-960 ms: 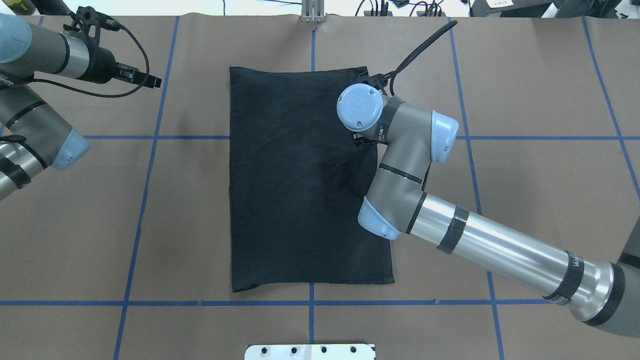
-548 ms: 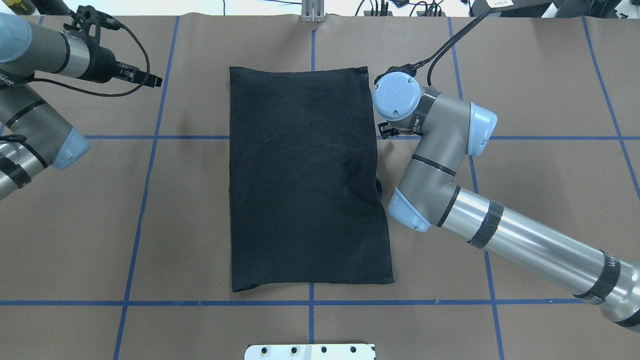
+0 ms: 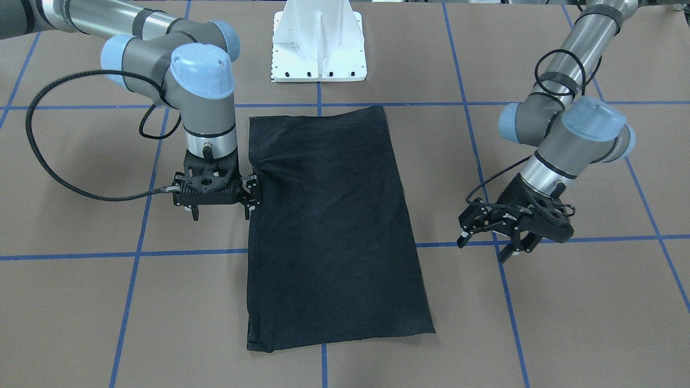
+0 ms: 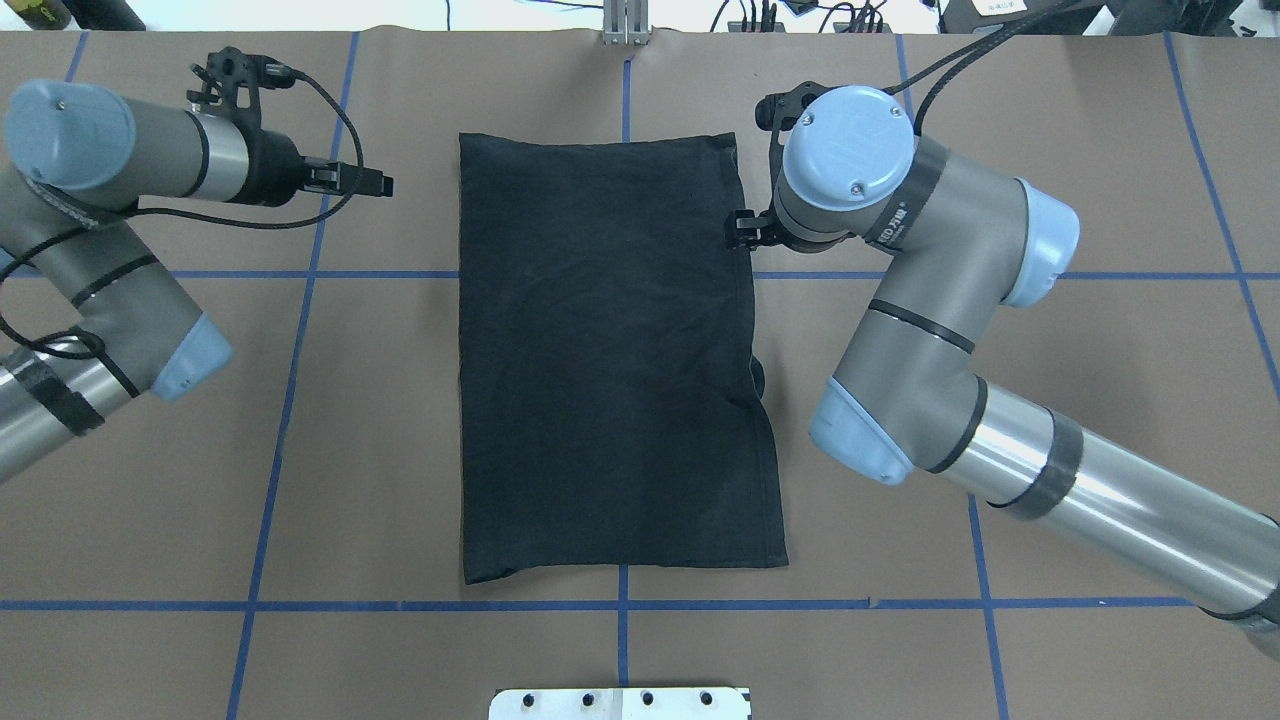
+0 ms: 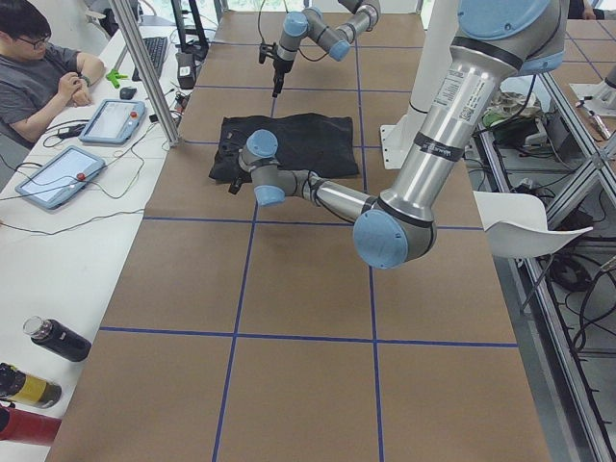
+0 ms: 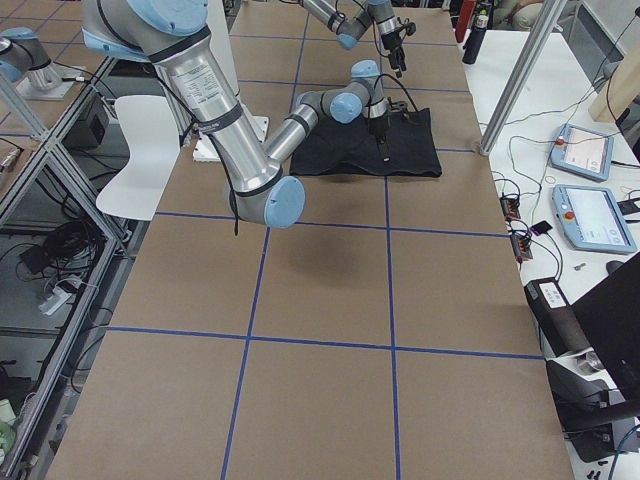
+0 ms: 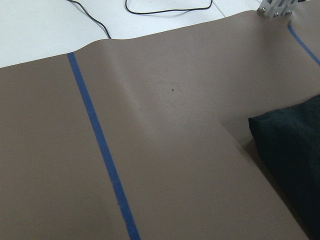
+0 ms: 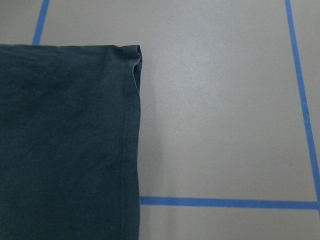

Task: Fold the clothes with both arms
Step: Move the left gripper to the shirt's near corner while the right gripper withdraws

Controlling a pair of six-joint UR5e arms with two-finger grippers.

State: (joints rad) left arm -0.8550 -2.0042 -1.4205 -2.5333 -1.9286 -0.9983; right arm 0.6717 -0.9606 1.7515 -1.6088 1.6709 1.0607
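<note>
Brown-papered bench (image 4: 1100, 140), and the black T-shirt (image 4: 610, 360) lies centre, folded to a rectangle. Now the right gripper (image 3: 221, 215) has risen above its right edge, spread, empty; the left gripper (image 3: 485, 249), also spread, edges in. Next fold looks due.

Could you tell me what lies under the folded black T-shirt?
The folded black T-shirt lies on the brown paper table cover, hiding where the blue tape lines cross. Anything between its layers is covered.
</note>
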